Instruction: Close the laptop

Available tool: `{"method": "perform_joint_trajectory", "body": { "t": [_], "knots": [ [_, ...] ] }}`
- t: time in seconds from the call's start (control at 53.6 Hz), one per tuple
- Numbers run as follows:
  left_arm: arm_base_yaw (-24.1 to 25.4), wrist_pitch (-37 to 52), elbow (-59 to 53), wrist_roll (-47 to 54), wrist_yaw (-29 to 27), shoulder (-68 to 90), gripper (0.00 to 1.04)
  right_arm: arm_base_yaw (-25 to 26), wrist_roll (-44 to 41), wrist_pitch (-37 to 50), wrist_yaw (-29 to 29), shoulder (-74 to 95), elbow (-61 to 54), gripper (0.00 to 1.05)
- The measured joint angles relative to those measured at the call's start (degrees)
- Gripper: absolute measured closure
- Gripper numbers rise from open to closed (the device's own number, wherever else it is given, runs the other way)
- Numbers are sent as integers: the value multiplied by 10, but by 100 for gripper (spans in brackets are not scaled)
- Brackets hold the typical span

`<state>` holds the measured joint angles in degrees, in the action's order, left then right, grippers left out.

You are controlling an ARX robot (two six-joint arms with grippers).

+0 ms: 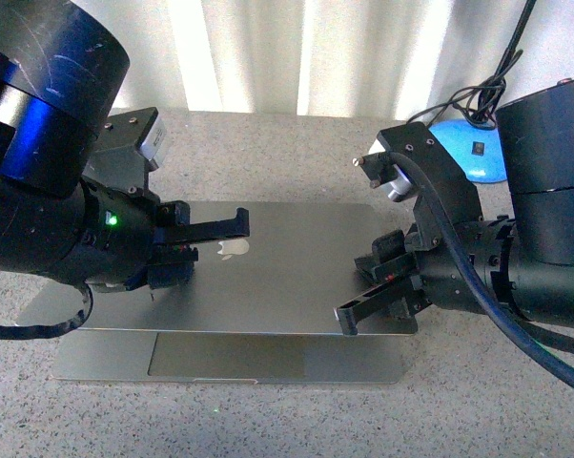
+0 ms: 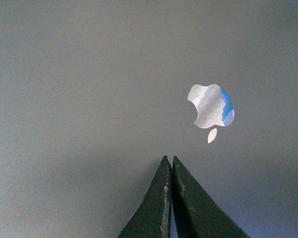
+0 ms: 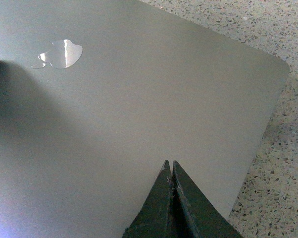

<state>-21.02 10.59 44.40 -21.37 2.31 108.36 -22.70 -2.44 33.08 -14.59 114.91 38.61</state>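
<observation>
Laptop [image 1: 306, 258] centre of speckled grey stone-look countertop [image 1: 297, 143]. Lid low over base, trackpad [image 1: 225, 355] strip exposed.
Long axis left-right, front edge toward robot, hinge toward pale curtain [image 1: 268, 57].
Left gripper [image 1: 241, 221] by apple logo [image 1: 235, 248], right gripper [image 1: 347, 320] at lid's right front corner. Both jaws pressed together.
Blue object [image 1: 473, 148] back right.

laptop [image 1: 297, 258]: 1 | arms [image 1: 49, 191] [image 1: 544, 219]: 2 | blue object [image 1: 470, 153], perhaps a pad: 1

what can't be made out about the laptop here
- Front view: laptop screen and keys, hidden under the lowered lid.
- Wrist views: whether the left gripper and right gripper touch the lid; the contact point is out of sight.
- Front view: blue object at the back, partly behind the right arm.
</observation>
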Motion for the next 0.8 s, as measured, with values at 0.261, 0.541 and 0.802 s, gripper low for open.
{"method": "perform_joint_trajectory", "body": {
  "t": [0.261,0.541,0.802],
  "knots": [
    [-2,5,-7,-5,3,4,101,-1,4,5,0,6,-3,104],
    [-2,13,-12,-11,5,9,101,-1,7,12,-1,10,-10,104],
    [-4,34,-17,-19,9,26,101,0,10,17,-5,18,-13,104]
  ]
}}
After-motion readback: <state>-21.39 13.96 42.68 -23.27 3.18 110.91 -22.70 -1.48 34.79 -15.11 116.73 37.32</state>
